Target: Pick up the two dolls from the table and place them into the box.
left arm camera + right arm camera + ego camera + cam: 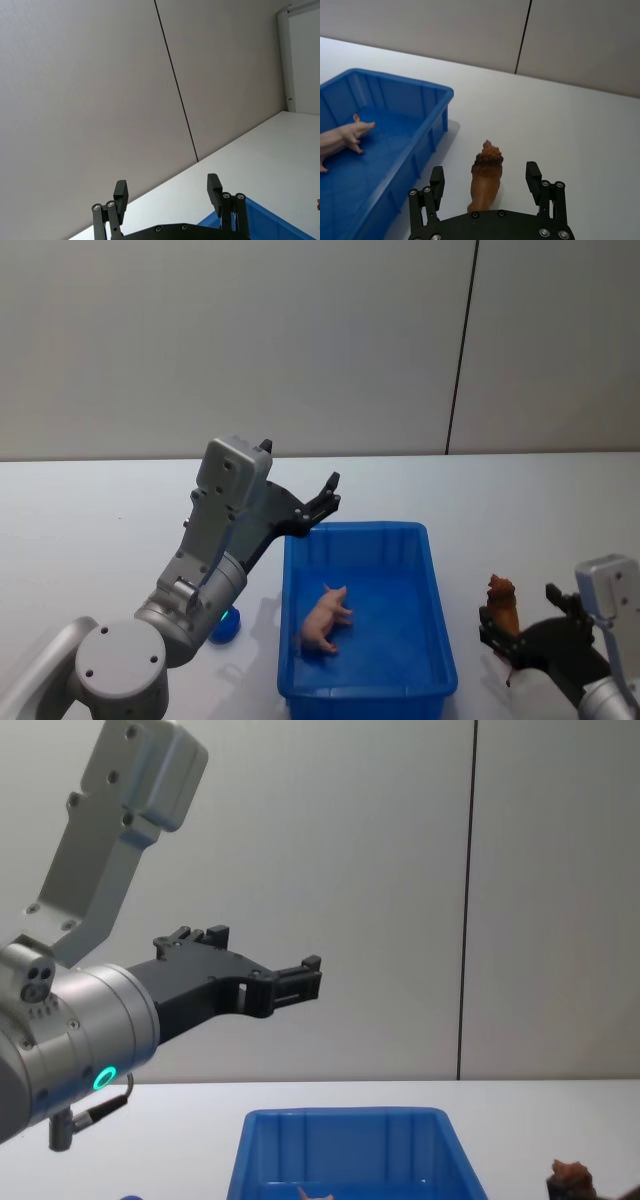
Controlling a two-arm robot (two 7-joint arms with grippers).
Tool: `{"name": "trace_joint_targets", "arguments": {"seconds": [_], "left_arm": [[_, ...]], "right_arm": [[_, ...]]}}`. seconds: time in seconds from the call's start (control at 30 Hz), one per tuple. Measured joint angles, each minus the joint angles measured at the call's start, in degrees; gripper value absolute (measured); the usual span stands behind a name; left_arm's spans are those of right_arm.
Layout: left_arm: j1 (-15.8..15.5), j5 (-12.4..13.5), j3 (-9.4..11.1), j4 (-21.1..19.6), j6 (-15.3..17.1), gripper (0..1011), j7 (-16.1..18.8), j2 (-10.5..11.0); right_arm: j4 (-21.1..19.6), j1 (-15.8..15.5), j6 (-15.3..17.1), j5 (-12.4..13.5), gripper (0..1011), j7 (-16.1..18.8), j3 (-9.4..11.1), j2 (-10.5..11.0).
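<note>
Between the spread fingers of the right end effector [485, 172] stood the brown doll [486, 181], upright on the table [580, 125] just beside the box [395, 172]. The fingers were released, with a gap on each side of the doll, so I judged the grasp was prepared but not yet made. The pink doll [326, 619] lay on its side inside the box, so half of the task looked done.

The left end effector [167, 186] was released and empty, raised over the far left corner of the box, probably to keep the way free.

The right wrist view showed the gaps around the brown doll, which the head view did not make clear. The chest view showed how high the left end effector hung above the rim.
</note>
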Motion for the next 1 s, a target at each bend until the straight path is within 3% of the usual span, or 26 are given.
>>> {"name": "trace_joint_targets", "arguments": {"seconds": [0.47,0.83,0.93,1.0], "left_arm": [[0.0,0.0,0.0,0.0,0.0,1001,0.0,0.0],[0.0,0.0,0.0,0.0,0.0,1001,0.0,0.0],[0.0,0.0,0.0,0.0,0.0,1001,0.0,0.0],[0.0,0.0,0.0,0.0,0.0,1001,0.0,0.0]], "right_arm": [[4.08,-0.3,-0.04,1.92,998,0.99,0.2,-0.44],[8.13,0.82,-1.14,3.02,735,2.49,0.17,-1.46],[9.04,1.08,-1.62,3.13,615,2.82,0.15,-1.73],[9.38,1.19,-1.86,3.13,596,2.96,0.14,-1.82]]}}
